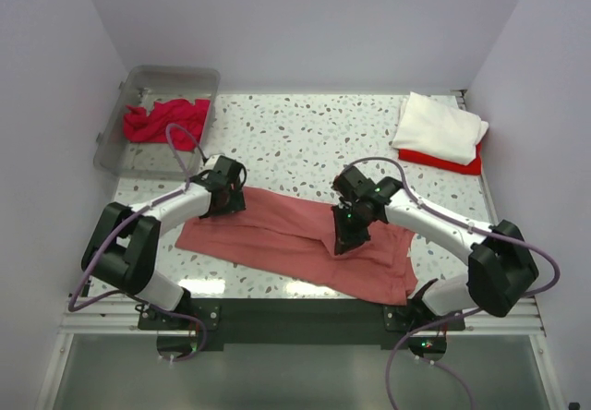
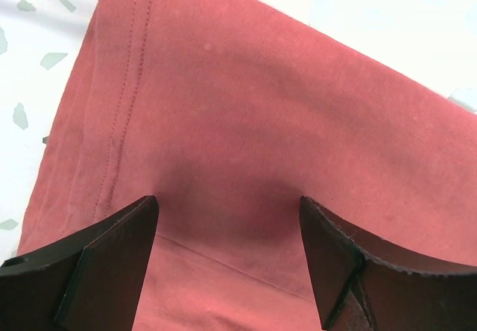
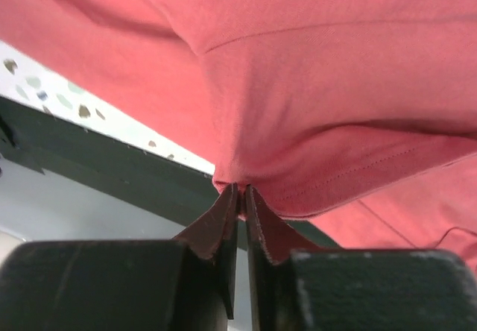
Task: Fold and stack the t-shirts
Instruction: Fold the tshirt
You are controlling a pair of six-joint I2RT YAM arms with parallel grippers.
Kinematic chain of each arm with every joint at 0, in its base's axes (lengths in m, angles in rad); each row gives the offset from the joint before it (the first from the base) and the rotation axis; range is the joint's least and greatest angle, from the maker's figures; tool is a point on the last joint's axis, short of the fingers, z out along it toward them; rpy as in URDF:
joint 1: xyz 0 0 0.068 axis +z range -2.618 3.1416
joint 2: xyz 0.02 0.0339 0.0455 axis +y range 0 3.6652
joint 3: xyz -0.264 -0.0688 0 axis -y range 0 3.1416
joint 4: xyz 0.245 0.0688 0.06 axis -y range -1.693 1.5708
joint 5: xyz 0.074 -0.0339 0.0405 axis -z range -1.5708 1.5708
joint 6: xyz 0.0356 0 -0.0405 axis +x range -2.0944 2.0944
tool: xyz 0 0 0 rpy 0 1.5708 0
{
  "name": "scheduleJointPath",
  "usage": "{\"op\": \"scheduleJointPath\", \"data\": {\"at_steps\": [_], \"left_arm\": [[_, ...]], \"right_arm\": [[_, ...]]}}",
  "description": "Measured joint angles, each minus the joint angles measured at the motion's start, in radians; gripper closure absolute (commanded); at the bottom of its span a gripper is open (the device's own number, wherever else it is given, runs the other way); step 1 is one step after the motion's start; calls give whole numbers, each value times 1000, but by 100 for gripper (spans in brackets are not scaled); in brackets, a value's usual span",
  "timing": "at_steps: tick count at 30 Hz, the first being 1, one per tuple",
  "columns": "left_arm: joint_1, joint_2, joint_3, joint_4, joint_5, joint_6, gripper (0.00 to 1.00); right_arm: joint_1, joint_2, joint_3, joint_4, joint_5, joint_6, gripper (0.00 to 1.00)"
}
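The large faded coral-red t-shirt (image 1: 286, 244) lies spread across the near middle of the table. My left gripper (image 1: 224, 201) is open just above its upper left part; the cloth (image 2: 246, 122) fills the left wrist view between my fingers (image 2: 112, 264). My right gripper (image 1: 349, 237) is shut on a pinch of the coral-red shirt (image 3: 313, 85) and holds that fold lifted. A white folded t-shirt (image 1: 439, 126) lies on a bright red one (image 1: 441, 161) at the back right. A crimson t-shirt (image 1: 166, 120) lies crumpled in the clear plastic bin (image 1: 180, 79).
The bin stands at the back left corner. The speckled table (image 1: 305, 133) ends at a dark front rail (image 1: 295, 313), which also shows in the right wrist view (image 3: 112, 171). White walls close the left, back and right sides.
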Motion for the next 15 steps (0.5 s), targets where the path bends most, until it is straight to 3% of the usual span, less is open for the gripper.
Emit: {"op": "scheduleJointPath", "data": {"at_steps": [1, 3, 6, 11, 15], "left_arm": [[0, -3, -2, 0, 0, 0, 19], [0, -8, -4, 0, 0, 0, 19], [0, -9, -4, 0, 0, 0, 19], [0, -8, -1, -2, 0, 1, 19], [-5, 4, 41, -3, -1, 9, 18]], "right_arm": [[15, -3, -3, -8, 1, 7, 77], [48, -13, -11, -27, -4, 23, 65], [89, -33, -26, -53, -35, 33, 57], [104, -84, -26, -87, -73, 35, 46], [103, -76, 8, -133, -6, 33, 45]]}}
